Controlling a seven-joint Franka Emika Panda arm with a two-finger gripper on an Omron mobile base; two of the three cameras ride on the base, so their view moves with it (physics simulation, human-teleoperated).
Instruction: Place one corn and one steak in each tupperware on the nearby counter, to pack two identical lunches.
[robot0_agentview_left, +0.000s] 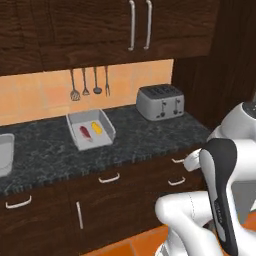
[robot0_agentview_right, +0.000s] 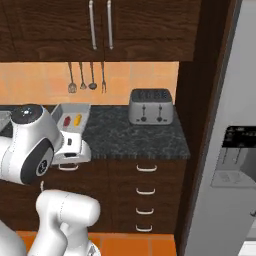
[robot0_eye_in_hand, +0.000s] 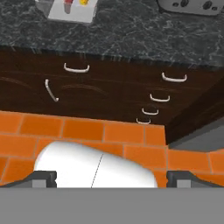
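Note:
A light-grey tupperware (robot0_agentview_left: 86, 115) sits on the black counter (robot0_agentview_left: 145, 135) below the hanging utensils. Inside it a red steak (robot0_agentview_left: 85, 133) lies beside a yellow corn (robot0_agentview_left: 96, 128), the steak on the left. The right base view has the same tupperware (robot0_agentview_right: 70, 106) with the steak (robot0_agentview_right: 67, 121) and corn (robot0_agentview_right: 77, 120). A second tupperware (robot0_agentview_left: 4, 150) is cut off by the left edge, its inside hidden. My gripper (robot0_eye_in_hand: 111, 179) hangs in front of the cabinets, well short of the counter, open, with nothing between its fingers. At the hand view's top edge is the tupperware (robot0_eye_in_hand: 72, 16).
A silver toaster (robot0_agentview_left: 161, 101) stands on the counter's right end. Dark cabinet fronts with silver handles (robot0_eye_in_hand: 76, 68) run below the worktop, over an orange tiled floor (robot0_eye_in_hand: 87, 129). A grey fridge (robot0_agentview_right: 225, 150) closes off the right side. Utensils (robot0_agentview_left: 90, 82) hang on the back wall.

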